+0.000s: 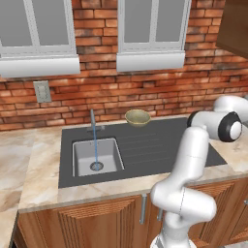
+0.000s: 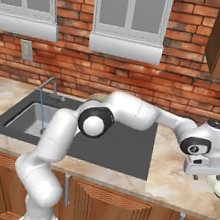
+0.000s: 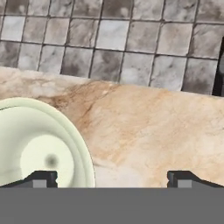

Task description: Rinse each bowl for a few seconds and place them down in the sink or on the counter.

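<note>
On the counter (image 3: 153,131), cream bowl (image 3: 39,148) under one fingertip (image 3: 41,178), jaws wide apart, empty.

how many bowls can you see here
2. The olive-tan bowl sits at the back edge of the sink, near the brick wall. The pale cream-green bowl lies on the counter to the right of the sink, under the open gripper. None appear hidden.
</note>
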Controlling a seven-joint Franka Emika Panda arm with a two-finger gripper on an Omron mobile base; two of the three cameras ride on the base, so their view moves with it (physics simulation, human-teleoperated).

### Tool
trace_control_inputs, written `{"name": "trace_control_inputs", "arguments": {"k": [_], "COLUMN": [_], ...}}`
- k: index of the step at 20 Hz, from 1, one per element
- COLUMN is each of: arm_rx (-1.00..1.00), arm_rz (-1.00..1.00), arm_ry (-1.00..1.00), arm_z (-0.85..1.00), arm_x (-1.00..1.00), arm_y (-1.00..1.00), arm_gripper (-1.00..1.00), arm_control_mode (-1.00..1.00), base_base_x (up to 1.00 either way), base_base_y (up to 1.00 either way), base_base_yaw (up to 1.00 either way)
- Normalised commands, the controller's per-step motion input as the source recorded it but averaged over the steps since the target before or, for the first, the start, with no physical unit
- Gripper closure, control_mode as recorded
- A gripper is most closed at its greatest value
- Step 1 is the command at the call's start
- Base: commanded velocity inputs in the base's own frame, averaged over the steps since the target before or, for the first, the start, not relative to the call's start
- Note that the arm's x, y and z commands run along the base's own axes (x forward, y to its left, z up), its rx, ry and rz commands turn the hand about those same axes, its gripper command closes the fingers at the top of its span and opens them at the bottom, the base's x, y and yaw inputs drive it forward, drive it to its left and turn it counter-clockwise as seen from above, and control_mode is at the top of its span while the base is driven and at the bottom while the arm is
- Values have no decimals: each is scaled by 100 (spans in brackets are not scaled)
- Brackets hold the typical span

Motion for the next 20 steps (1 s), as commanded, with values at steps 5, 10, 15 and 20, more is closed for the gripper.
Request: {"name": "trace_control_inputs", "arguments": {"k": [5,10,15,20], "arm_rx": [0,0,0,0], "arm_rz": [0,0,0,0], "arm_ry": [2,2,3,2], "arm_z": [-24,-27,-28,-19], "arm_x": [28,31,31,28], "arm_y": [-12,-17,-25,-38], "arm_gripper": [-100,-100,-100,-100], "arm_control_mode": [-100,-100,-100,-100], "base_base_x": [0,0,0,0], "base_base_y": [0,0,0,0], "base_base_yaw": [0,0,0,0]}}
